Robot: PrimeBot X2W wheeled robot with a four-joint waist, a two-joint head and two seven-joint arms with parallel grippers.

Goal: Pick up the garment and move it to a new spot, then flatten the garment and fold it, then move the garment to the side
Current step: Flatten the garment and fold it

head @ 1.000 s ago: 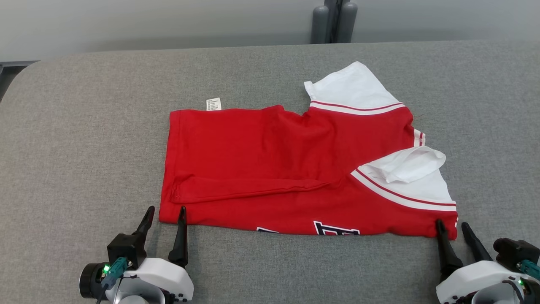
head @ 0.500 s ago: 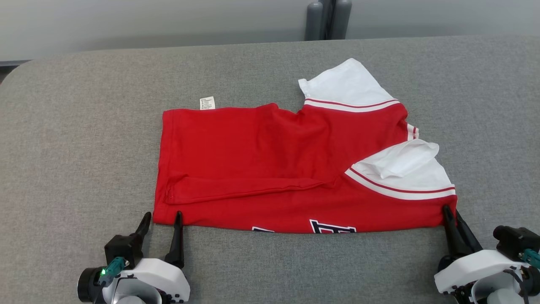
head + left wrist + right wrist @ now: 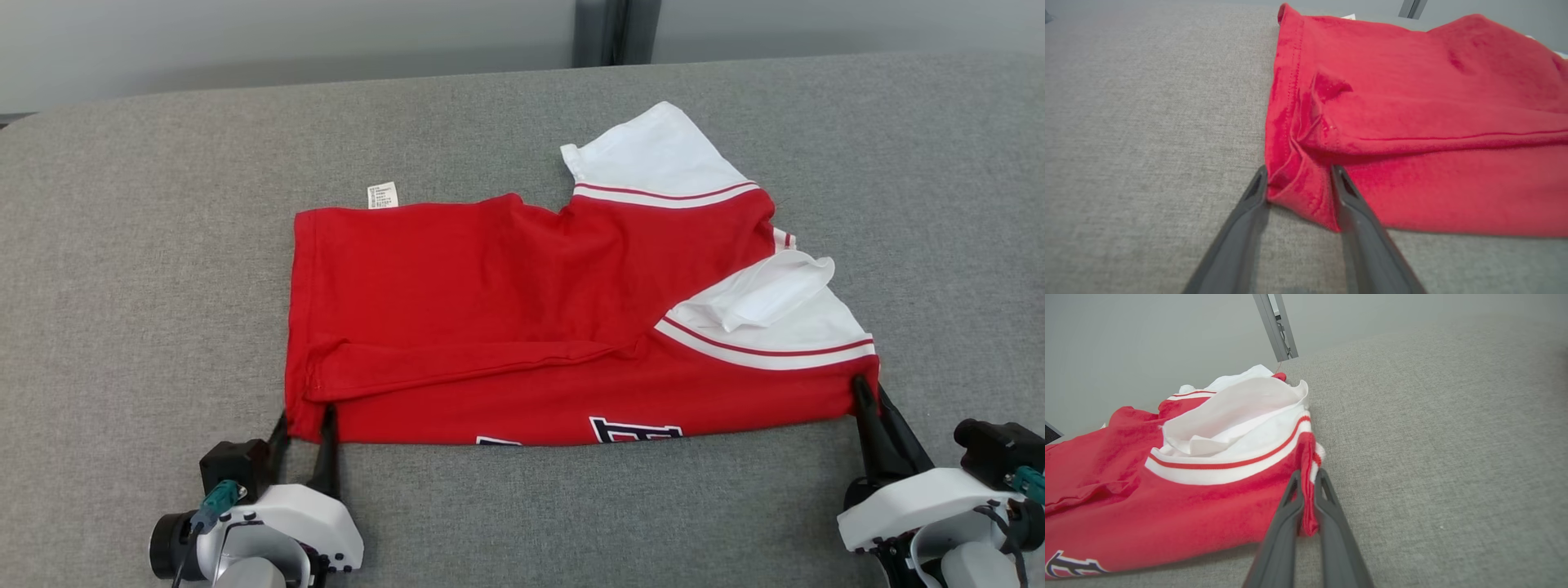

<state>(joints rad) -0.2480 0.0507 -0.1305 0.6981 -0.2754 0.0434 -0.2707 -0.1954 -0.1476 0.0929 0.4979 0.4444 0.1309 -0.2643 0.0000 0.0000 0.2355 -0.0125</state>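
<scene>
Red-and-white T-shirt lies half folded on the grey padded table. The right gripper is pinched shut on its near right corner. The left gripper, jaws spread wide, straddles the near left hem corner, probably both layers. It should close deep on the hem, then both lift evenly.

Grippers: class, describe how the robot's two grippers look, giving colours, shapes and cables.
The left gripper and right gripper each have two long, tapering dark fingers on a rounded white housing, with a black block carrying a teal cable plug.
</scene>
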